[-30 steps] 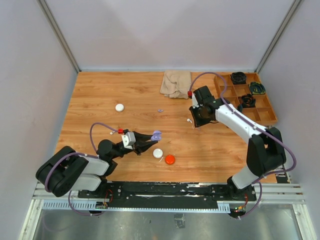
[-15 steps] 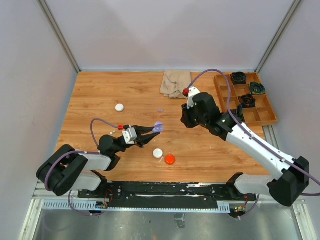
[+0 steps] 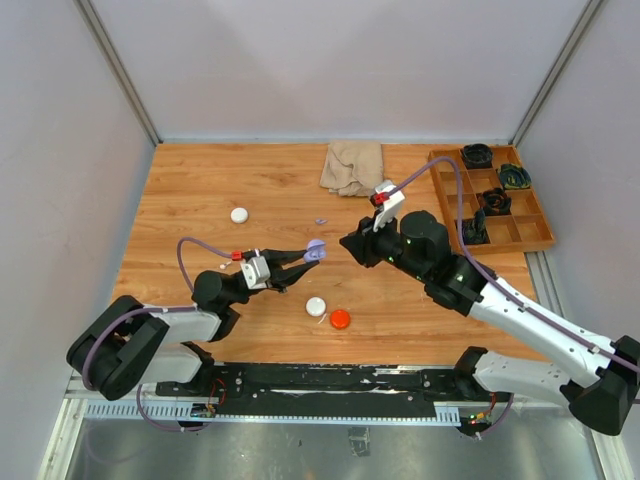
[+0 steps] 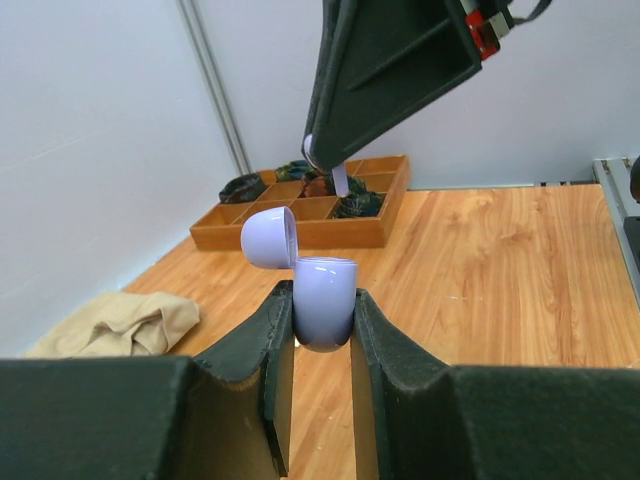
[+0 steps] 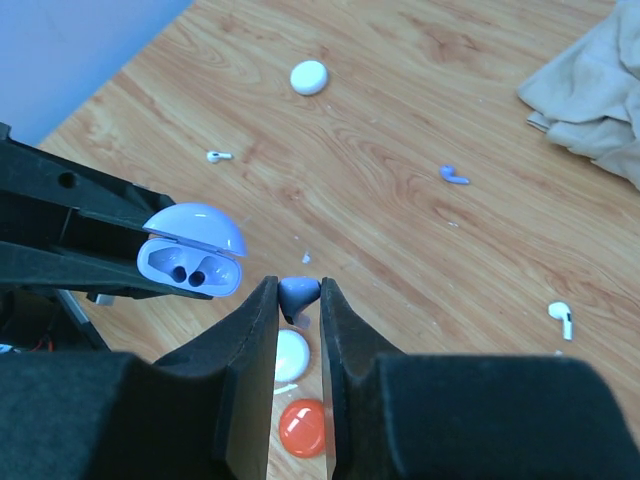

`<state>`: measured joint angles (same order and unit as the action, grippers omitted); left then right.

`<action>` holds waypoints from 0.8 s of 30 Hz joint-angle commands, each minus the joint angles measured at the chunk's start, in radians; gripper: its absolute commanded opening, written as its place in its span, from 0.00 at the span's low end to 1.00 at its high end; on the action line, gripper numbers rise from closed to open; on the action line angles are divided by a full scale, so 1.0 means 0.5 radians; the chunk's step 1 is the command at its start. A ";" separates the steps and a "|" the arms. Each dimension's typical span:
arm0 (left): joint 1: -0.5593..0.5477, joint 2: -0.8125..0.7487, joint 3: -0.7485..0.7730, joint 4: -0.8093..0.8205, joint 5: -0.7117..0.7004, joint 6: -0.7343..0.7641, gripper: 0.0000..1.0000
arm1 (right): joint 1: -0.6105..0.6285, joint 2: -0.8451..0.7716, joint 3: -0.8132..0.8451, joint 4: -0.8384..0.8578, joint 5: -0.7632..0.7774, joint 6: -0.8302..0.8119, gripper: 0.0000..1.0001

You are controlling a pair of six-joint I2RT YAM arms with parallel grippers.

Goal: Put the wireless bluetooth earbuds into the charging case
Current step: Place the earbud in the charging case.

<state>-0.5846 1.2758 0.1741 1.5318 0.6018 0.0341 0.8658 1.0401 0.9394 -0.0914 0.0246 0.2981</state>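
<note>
Lilac stemmed plastic earbud (image 5: 298,290): pinched by right gripper (image 3: 347,244); 3 o'clock of lilac plastic charging case (image 4: 325,298) | left gripper (image 3: 306,260): clamped on case; lid flipped open

Mid-table: charging case (image 3: 315,250) in left gripper (image 3: 306,257); earbud (image 5: 298,291) in right gripper (image 3: 347,244) at its 3 o'clock. Cloth (image 3: 352,166) at 12, tray (image 3: 520,228) at 2.

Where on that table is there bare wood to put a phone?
Bare: the far-left corner, bordered by the crumpled beige cloth and the far white round puck. Crowded: the middle, where the left gripper holds the open lilac case and the right gripper a lilac earbud.
</note>
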 commanded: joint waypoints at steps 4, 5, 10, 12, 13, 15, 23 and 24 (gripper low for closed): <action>0.012 -0.080 0.040 0.498 -0.006 -0.004 0.00 | 0.075 -0.118 -0.279 0.607 -0.083 0.149 0.09; 0.012 -0.088 0.044 0.498 -0.002 -0.015 0.00 | 0.078 -0.126 -0.321 0.695 -0.104 0.173 0.09; 0.012 -0.117 0.053 0.498 -0.001 -0.058 0.00 | 0.130 -0.140 -0.461 1.080 -0.150 0.216 0.08; 0.011 -0.125 0.057 0.496 -0.001 -0.083 0.00 | 0.147 -0.141 -0.505 1.195 -0.160 0.220 0.08; 0.012 -0.129 0.057 0.496 -0.005 -0.088 0.00 | 0.153 -0.142 -0.522 1.239 -0.171 0.220 0.08; 0.011 -0.134 0.054 0.498 -0.020 -0.106 0.00 | 0.167 -0.144 -0.548 1.315 -0.185 0.230 0.08; 0.013 -0.158 0.068 0.498 -0.043 -0.158 0.00 | 0.186 -0.095 -0.610 1.474 -0.203 0.301 0.08; 0.011 -0.161 0.068 0.497 -0.045 -0.162 0.00 | 0.187 -0.088 -0.618 1.490 -0.208 0.312 0.08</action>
<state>-0.5846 1.2171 0.1814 1.5318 0.5964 -0.0315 0.9417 0.9894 0.6544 0.5514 -0.0631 0.4217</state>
